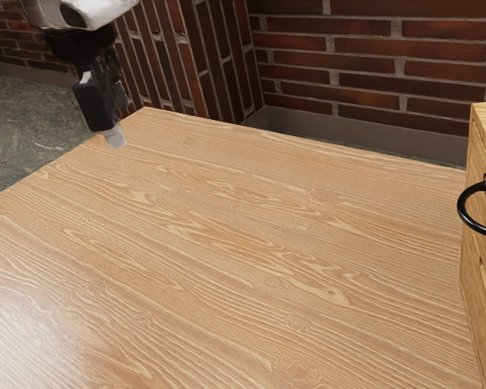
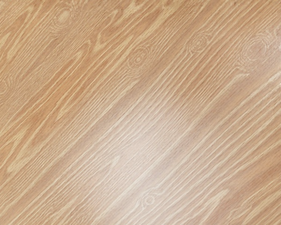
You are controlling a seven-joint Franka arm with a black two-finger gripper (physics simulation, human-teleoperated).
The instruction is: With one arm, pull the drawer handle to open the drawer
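We're hovering over the wooden table (image 1: 227,259) at the exterior view's far left, gripper (image 1: 113,136) pointing down; open or closed, we cannot tell from this angle; bare table grain (image 2: 140,112) lies beneath the hand. The black drawer handle (image 1: 461,211) juts from the wooden drawer unit (image 1: 484,275) at the exterior view's right edge, well apart from us. Nothing is pulled yet, we'd judge; best to cross the table, come level with that loop, grip it squarely, then pull straight back.
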